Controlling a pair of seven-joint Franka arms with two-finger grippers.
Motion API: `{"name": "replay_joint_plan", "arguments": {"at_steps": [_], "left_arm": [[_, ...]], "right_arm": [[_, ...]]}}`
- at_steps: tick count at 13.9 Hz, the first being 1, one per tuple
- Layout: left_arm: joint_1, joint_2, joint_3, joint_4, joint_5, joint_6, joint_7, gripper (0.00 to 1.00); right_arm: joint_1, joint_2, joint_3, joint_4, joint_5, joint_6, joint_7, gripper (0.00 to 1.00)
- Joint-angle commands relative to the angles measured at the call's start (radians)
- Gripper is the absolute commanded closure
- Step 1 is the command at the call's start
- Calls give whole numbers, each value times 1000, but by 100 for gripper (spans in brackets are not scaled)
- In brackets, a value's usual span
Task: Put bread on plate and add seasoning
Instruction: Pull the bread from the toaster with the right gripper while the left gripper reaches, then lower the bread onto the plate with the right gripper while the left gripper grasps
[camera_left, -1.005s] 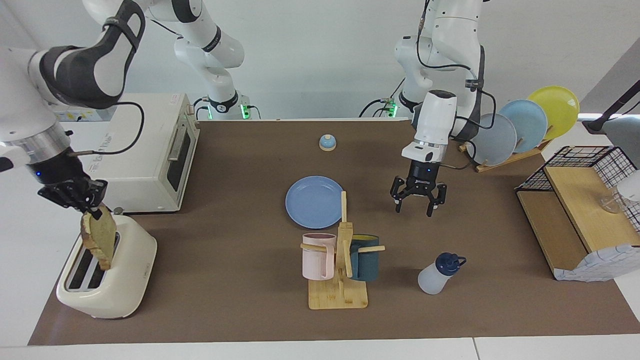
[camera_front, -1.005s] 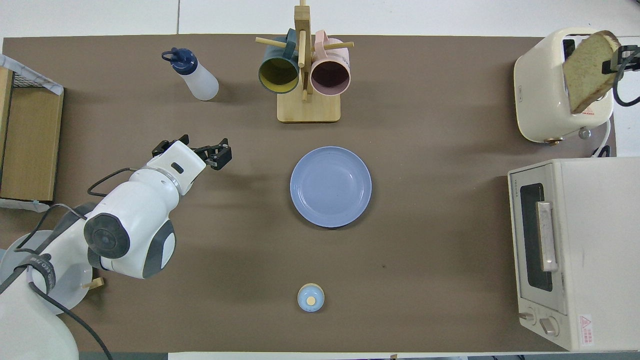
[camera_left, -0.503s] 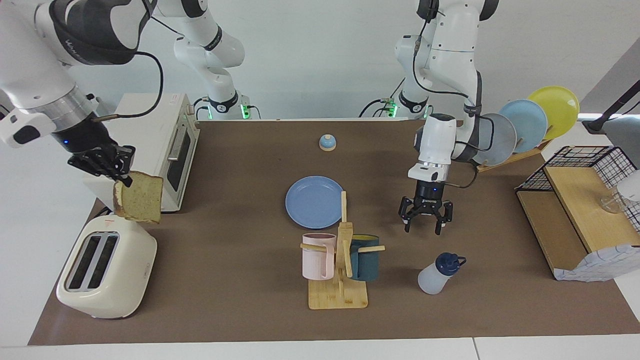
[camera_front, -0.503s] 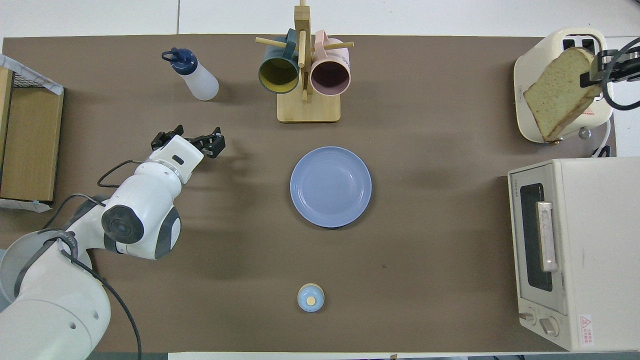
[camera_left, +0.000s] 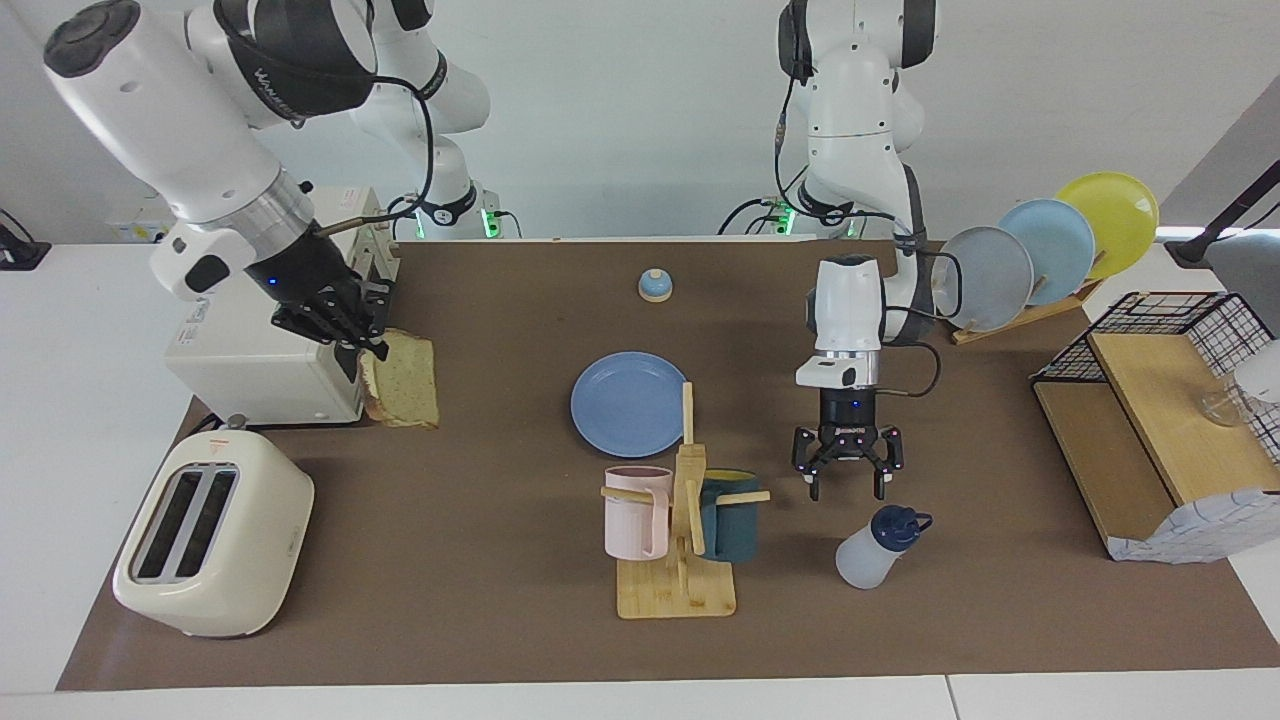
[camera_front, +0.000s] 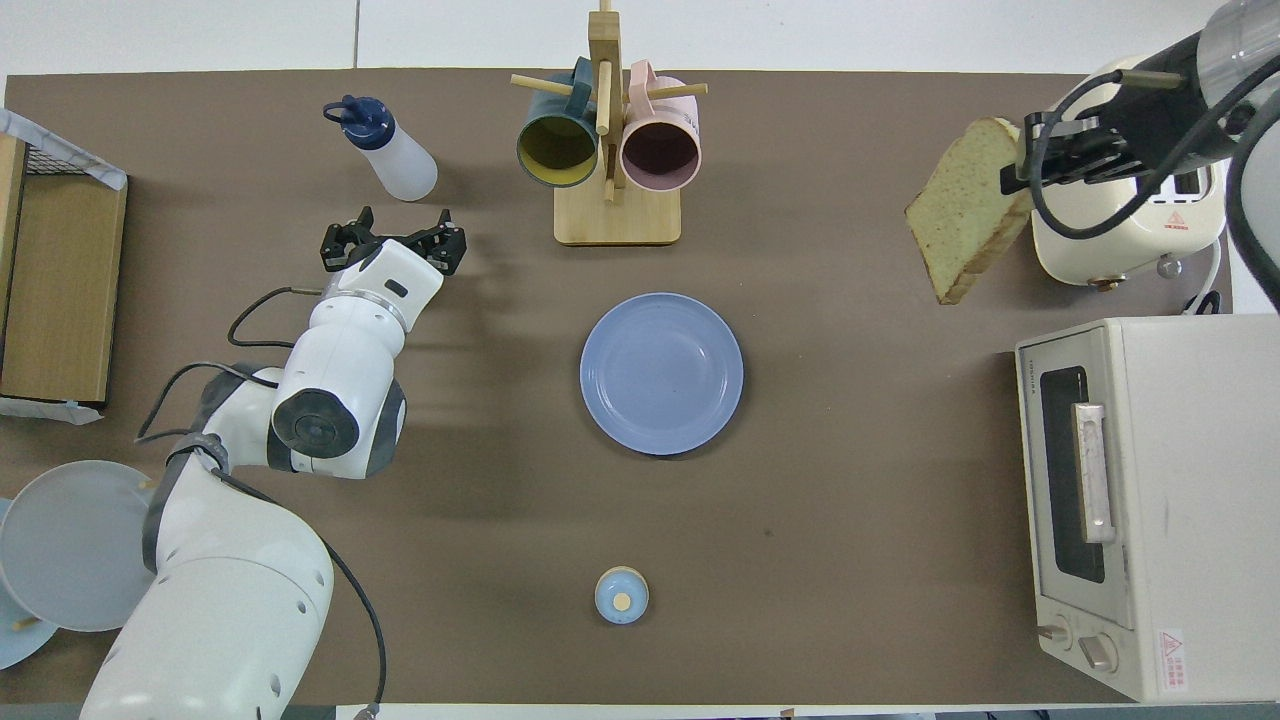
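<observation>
Two arms were at work, and from the facing view we saw the right gripper (camera_left: 372, 345) with its jaws clenched on one edge of the bread (camera_left: 402, 391), holding the slice in the air beside the toaster oven (camera_left: 262, 350), toward the right arm's end of the surface (camera_left: 480, 560). We saw the left gripper (camera_left: 848, 487) hanging with its jaws released just beside the seasoning (camera_left: 876, 548), not touching it. The plate (camera_left: 628, 403) lay bare near the middle.

From the overhead view we saw the bread (camera_front: 968, 207) tilted in the air beside the toaster (camera_front: 1130, 200), well apart from the plate (camera_front: 661, 373). We saw the left gripper (camera_front: 392, 228) spread wide near the seasoning (camera_front: 388, 150), which stood beside the mug rack (camera_front: 610, 140).
</observation>
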Motion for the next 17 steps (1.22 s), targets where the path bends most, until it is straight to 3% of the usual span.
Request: {"name": "replay_joint_plan", "arguments": {"at_steps": [1, 4, 6, 7, 13, 14, 16, 17], "left_arm": [[-4, 110, 18, 113, -56, 12, -9, 0], [32, 121, 18, 170, -51, -50, -6, 0], [50, 127, 18, 196, -48, -81, -7, 0], [56, 135, 18, 212, -45, -98, -7, 0], [56, 160, 10, 249, -50, -158, -12, 0], [56, 178, 7, 267, -58, -161, -13, 0], [56, 302, 4, 354, -144, -138, -50, 0], [67, 308, -1, 379, -154, -125, -55, 0]], "right_arm": [[20, -72, 10, -133, 95, 62, 10, 100], [99, -148, 10, -321, 196, 232, 19, 100], [182, -203, 12, -495, 253, 445, 69, 100], [228, -204, 10, -535, 270, 517, 97, 100], [377, -173, 12, -681, 285, 763, 123, 100], [397, -171, 13, -703, 285, 791, 122, 100], [410, -174, 12, -729, 287, 797, 117, 100], [406, -184, 12, -755, 287, 802, 104, 100]]}}
